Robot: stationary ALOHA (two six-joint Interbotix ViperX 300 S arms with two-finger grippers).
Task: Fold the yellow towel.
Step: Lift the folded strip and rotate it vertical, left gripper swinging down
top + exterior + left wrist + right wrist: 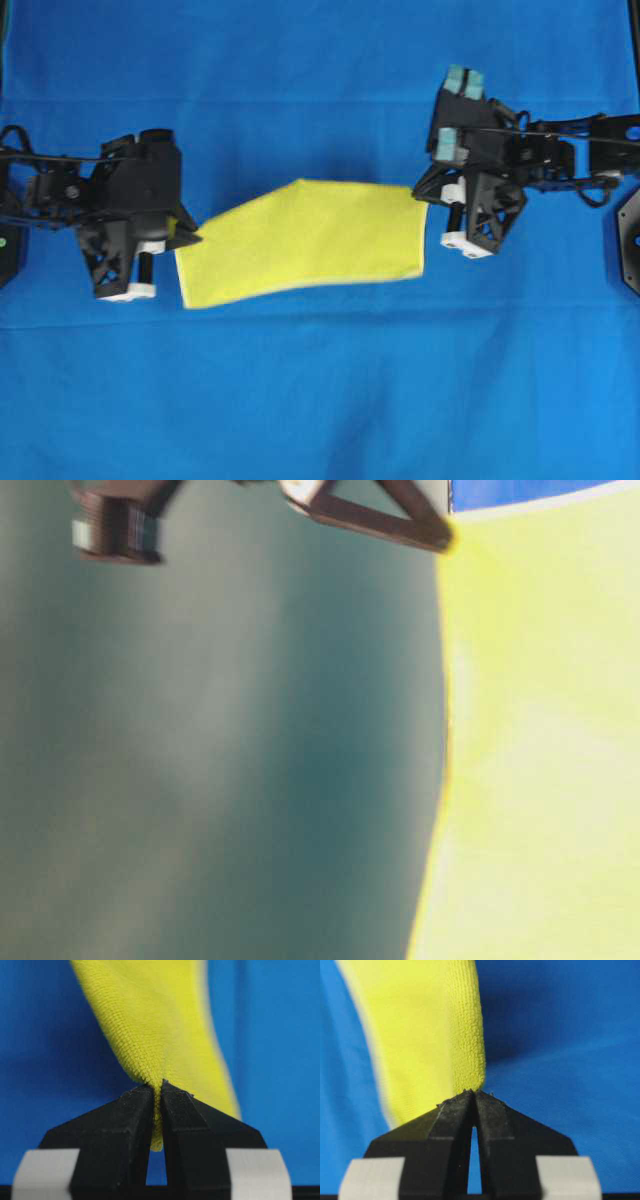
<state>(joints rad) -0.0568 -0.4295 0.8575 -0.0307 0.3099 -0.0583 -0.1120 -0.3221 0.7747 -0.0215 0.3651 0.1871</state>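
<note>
Two black grippers hold one thin bright yellow microfibre towel between them, above a blue cloth-covered table. The left gripper has its jaws pressed together on the towel's left corner; in its own wrist view the left gripper pinches a bunched fold of yellow fabric, which rises away from the fingertips and leans to their left. A small tail of cloth shows below the pinch, in the slot between the two fingers.

The right gripper is likewise closed on the opposite, upper corner of the towel. In its wrist view the right gripper bites the very tip of the cloth, and the towel spreads up and to the left of the fingertips.

From overhead the towel stretches between both grippers as a slanted sheet, its paler hem along the near edge. The table-level view is blurred; yellow fabric fills its right side.
</note>
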